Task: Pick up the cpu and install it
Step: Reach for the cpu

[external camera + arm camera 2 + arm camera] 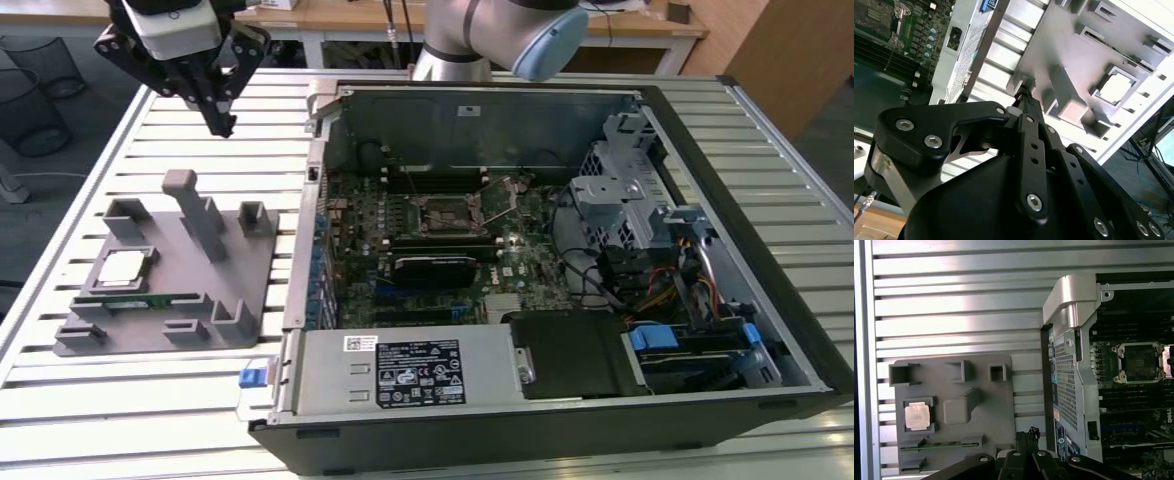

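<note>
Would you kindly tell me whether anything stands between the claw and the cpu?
Nothing covers the cpu in its grey holder. The holder's tall post stands between it and the claw, which hangs higher up.

Surface: slatted metal table [147,400], probably aluminium.
Grey fixture plate [260,245]: flat on slats, 9 o'clock in exterior view.
Open computer case [534,435]: on slats, 3 o'clock, just beside plate.

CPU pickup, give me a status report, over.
Claw shut, empty, hanging above the grey holder edge. Chip sits in its holder pocket, untouched. Socket in the case empty. Nothing covers the chip.
</note>
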`<state>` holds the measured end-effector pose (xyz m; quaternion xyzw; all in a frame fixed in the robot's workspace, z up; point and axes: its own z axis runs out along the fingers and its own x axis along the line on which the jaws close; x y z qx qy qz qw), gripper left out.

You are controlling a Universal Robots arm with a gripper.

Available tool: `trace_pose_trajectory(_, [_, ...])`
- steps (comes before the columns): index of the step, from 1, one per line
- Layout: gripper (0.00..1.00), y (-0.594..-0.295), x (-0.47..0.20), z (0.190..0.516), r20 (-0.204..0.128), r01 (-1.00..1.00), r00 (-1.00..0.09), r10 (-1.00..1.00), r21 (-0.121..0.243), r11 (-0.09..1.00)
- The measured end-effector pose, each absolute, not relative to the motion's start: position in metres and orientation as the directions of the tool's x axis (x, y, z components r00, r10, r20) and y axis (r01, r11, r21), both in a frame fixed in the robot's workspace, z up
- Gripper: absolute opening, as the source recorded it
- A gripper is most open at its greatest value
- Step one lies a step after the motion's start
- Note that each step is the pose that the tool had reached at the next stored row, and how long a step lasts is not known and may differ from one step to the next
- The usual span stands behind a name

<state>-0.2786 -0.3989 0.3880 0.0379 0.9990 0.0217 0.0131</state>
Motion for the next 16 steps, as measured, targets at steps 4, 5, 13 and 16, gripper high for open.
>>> trace_pose_trajectory(4, [0.11, -0.399, -0.283, 0.388, -0.024, 0.075, -0.997, 0.076, 0.044, 0.996])
trace_pose_trajectory(5, [0.11, -0.399, -0.284, 0.388, -0.025, 0.075, -0.997, 0.076, 0.044, 0.996])
trace_pose_trajectory(13, [0.11, -0.399, -0.292, 0.388, -0.025, 0.075, -0.997, 0.076, 0.044, 0.996])
trace_pose_trajectory(16, [0.11, -0.399, -0.295, 0.388, -0.025, 0.075, -0.997, 0.076, 0.044, 0.996])
